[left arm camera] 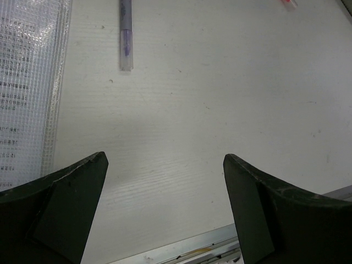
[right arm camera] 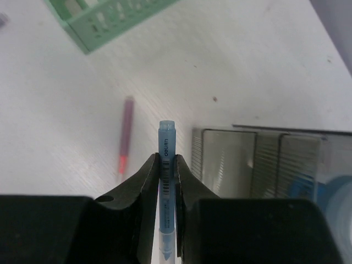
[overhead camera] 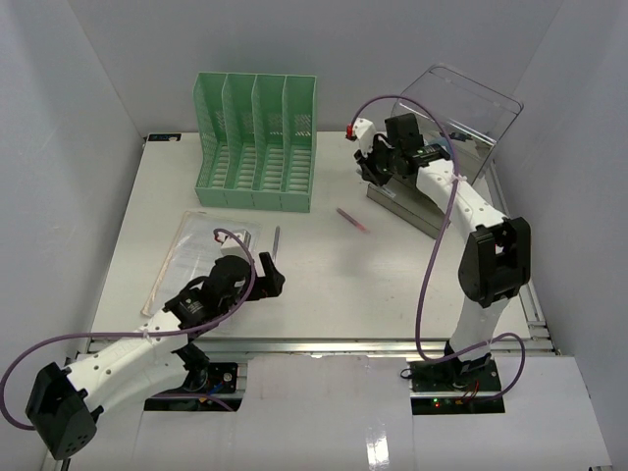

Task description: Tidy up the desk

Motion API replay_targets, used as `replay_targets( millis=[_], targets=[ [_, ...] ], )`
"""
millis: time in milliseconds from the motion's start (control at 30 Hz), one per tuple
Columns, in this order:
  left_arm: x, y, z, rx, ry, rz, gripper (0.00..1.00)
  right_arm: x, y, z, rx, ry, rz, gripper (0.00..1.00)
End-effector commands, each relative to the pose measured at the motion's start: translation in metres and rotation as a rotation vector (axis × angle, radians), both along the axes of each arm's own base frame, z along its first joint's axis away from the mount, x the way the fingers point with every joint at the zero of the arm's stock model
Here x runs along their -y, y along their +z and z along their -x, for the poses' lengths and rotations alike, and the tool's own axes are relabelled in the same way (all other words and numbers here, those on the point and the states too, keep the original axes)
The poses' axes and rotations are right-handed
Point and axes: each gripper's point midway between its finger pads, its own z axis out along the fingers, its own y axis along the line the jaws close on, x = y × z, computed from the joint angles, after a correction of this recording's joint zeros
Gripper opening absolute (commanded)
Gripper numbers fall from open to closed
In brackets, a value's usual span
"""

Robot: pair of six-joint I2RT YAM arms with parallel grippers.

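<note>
White desk [overhead camera: 324, 285] fills the walled booth, a green rack [overhead camera: 257, 142] standing at its far edge. Right of the rack, the right gripper [right arm camera: 166, 157] is clamped on a blue pen [right arm camera: 166, 137]. Nearer than the rack, the left gripper [left arm camera: 165, 158] spreads wide, holding nothing, near a purple pen [left arm camera: 126, 38].

A: What colour is the thing pinched in the right hand [right arm camera: 166, 158]?
B: It's a pale blue pen [right arm camera: 166, 137], barcode-printed. Left of it lies a mauve pen [right arm camera: 126, 132], pink-red tipped; beyond, a mint-green rack [right arm camera: 104, 16], slotted.
A: And ahead of the left hand [left arm camera: 165, 158]?
B: A grey-violet pen [left arm camera: 126, 38] and a grid-patterned sleeve [left arm camera: 27, 82] on white surface [left arm camera: 220, 110].
</note>
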Motion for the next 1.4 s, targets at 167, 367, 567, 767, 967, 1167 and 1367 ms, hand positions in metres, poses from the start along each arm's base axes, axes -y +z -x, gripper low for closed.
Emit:
replay_targets(
  millis=[167,367,567,767,967,1167,1367],
  targets=[
    [0.013,0.012,-0.015,0.05,-0.047,-0.005,0.98,0.103,-0.044,-0.024,0.115,-0.168,0.34,0.09],
    [0.007,0.007,-0.03,0.035,-0.043,-0.066,0.96,0.12,-0.059,-0.037,0.13,-0.209,0.409,0.42],
    [0.004,0.003,-0.059,0.008,-0.048,-0.122,0.93,0.108,-0.044,-0.011,0.113,-0.172,0.303,0.68],
    [0.008,-0.008,-0.098,-0.058,-0.102,-0.162,0.83,0.064,-0.005,0.081,-0.046,0.128,-0.047,0.72],
    [0.02,-0.045,-0.128,-0.181,-0.166,-0.252,0.62,0.044,0.004,0.166,-0.134,0.296,-0.299,0.72],
    [0.023,-0.066,-0.154,-0.258,-0.156,-0.336,0.44,0.052,0.015,0.18,-0.098,0.298,-0.353,0.72],
    [0.011,-0.08,-0.16,-0.295,-0.12,-0.426,0.41,0.055,0.015,0.187,-0.097,0.305,-0.383,0.72]
  ],
)
